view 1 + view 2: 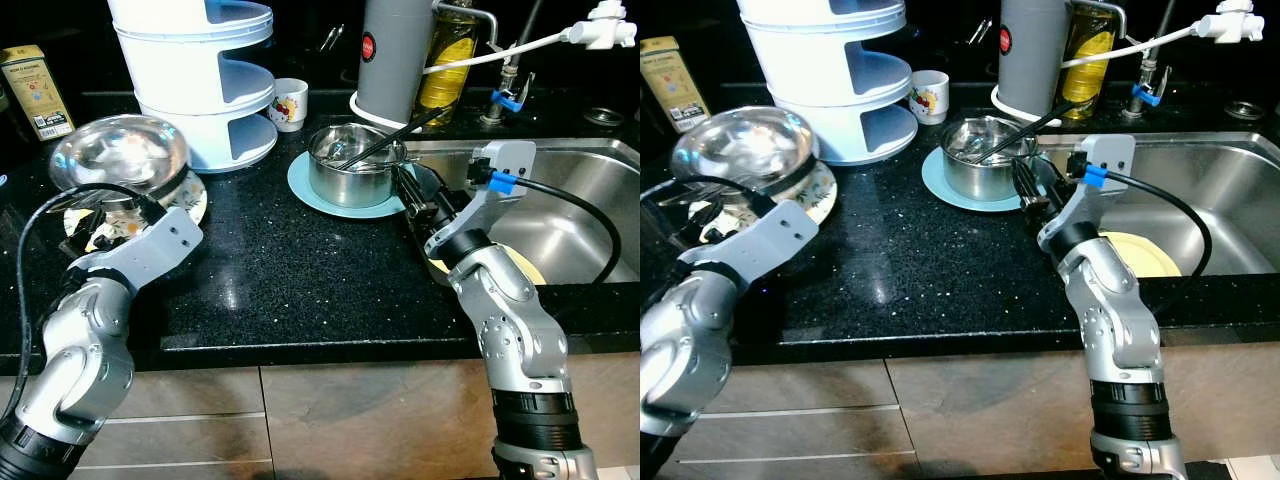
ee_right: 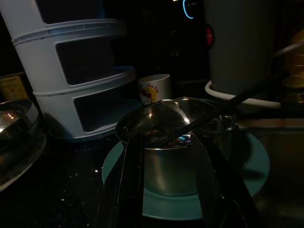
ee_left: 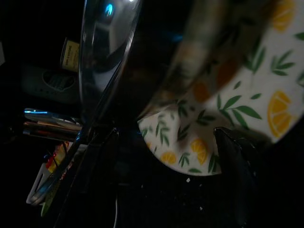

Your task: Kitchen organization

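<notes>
A small steel pot (image 1: 352,168) with a black utensil (image 1: 398,133) leaning in it stands on a teal plate (image 1: 318,190) beside the sink. My right gripper (image 2: 171,186) is open just in front of the pot, one finger (image 2: 134,175) on each side of its near wall, not closed on it. At the left, a large steel bowl (image 1: 120,150) rests on a lemon-patterned plate (image 3: 247,90). My left gripper (image 3: 168,159) is open and low at the counter, its fingers (image 3: 232,156) spread at the plate's near edge.
A white tiered rack (image 1: 205,75) and a small mug (image 1: 289,103) stand at the back. A grey canister (image 1: 393,55) and an oil bottle (image 1: 448,55) are behind the pot. The sink (image 1: 575,190) holds a yellow plate (image 1: 1145,255). A yellow box (image 1: 35,90) stands far left.
</notes>
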Controlling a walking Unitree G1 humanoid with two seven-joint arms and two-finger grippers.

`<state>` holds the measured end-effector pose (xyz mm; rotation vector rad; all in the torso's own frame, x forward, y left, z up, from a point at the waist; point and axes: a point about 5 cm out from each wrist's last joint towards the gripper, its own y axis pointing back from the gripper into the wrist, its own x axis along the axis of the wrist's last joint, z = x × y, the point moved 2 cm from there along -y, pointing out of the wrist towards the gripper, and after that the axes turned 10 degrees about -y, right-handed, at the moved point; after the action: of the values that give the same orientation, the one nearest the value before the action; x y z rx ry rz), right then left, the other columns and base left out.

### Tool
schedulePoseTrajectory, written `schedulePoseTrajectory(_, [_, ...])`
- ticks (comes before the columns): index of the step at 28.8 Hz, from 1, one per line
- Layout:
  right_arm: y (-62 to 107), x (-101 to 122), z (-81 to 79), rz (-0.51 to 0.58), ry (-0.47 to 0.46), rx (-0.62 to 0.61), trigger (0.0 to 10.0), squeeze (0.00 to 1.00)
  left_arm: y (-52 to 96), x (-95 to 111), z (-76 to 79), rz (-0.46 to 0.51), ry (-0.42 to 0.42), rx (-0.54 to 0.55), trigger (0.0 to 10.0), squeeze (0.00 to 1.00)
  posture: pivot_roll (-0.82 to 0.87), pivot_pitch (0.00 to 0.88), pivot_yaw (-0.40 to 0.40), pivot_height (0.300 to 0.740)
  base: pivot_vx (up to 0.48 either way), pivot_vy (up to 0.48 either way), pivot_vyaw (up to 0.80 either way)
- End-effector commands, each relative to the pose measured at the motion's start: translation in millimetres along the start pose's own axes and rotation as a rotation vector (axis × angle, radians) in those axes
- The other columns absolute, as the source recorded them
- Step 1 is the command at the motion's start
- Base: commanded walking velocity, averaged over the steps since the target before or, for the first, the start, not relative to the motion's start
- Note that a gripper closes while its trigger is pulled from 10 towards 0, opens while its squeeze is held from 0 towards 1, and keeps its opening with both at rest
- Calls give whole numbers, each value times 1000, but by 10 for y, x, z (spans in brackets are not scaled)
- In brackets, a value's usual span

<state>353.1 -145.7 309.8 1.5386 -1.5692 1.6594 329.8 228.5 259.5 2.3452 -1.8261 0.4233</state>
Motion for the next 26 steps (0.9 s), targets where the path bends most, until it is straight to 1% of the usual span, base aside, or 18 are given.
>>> schedulePoseTrajectory(1, [-12, 15, 13, -3, -14, 3, 10000, 0, 4, -109, 366, -46, 5, -163, 10000, 0, 26, 230, -5, 740, 0, 0, 0])
schedulePoseTrajectory(6, [-17, 28, 15, 0, -13, 3, 10000, 0, 7, -74, 346, -28, 23, -161, 10000, 0, 25, 230, -6, 740, 0, 0, 0])
schedulePoseTrajectory(8, [-22, 42, 15, 3, -10, 4, 10000, 0, 2, -44, 267, -11, 61, -129, 10000, 0, 24, 231, -6, 740, 0, 0, 0])
schedulePoseTrajectory(9, [-22, 42, 15, 3, -10, 4, 10000, 0, 2, -44, 267, -11, 61, -129, 10000, 0, 24, 231, -6, 740, 0, 0, 0])
schedulePoseTrajectory(10, [-23, 49, 14, 4, -9, 6, 10000, 0, -1, -29, 192, -2, 100, -99, 10000, 0, 25, 232, -7, 740, 0, 0, 0])
schedulePoseTrajectory(11, [-23, 49, 14, 4, -9, 6, 10000, 0, -1, -29, 192, -2, 100, -99, 10000, 0, 25, 232, -7, 740, 0, 0, 0])
schedulePoseTrajectory(12, [-25, 53, 14, 5, -9, 6, 10000, 0, -7, -31, 137, -2, 145, -79, 10000, 0, 25, 232, -7, 740, 0, 0, 0])
schedulePoseTrajectory(13, [-29, 56, 12, 6, -9, 8, 10000, 0, -24, -70, 28, -15, 241, -39, 10000, 0, 27, 232, -8, 740, 0, 0, 0])
schedulePoseTrajectory(14, [-29, 56, 12, 6, -9, 8, 10000, 0, -24, -70, 28, -15, 241, -39, 10000, 0, 27, 232, -8, 740, 0, 0, 0])
schedulePoseTrajectory(15, [-31, 57, 11, 6, -10, 9, 10000, 0, -32, -93, -14, -20, 265, -21, 10000, 0, 27, 232, -8, 740, 0, 0, 0])
schedulePoseTrajectory(16, [-36, 60, 7, 7, -11, 11, 10000, 0, -51, -162, -126, -37, 289, 27, 10000, 0, 28, 233, -10, 740, 0, 0, 0])
schedulePoseTrajectory(17, [-39, 60, 5, 7, -11, 12, 10000, 0, -60, -191, -172, -40, 287, 45, 10000, 0, 28, 233, -10, 740, 0, 0, 0])
schedulePoseTrajectory(20, [-49, 59, -2, 9, -13, 15, 10000, 0, -100, -326, -340, -69, 321, 111, 10000, 0, 28, 233, -10, 740, 0, 0, 0])
schedulePoseTrajectory(23, [-51, 60, -2, 9, -13, 15, 10000, 0, -120, -379, -409, -76, 345, 131, 10000, 0, 28, 233, -10, 740, 0, 0, 0])
schedulePoseTrajectory(26, [-56, 63, -2, 10, -12, 16, 10000, 0, -140, -456, -450, -98, 453, 140, 10000, 0, 29, 231, -11, 740, 0, 0, 0])
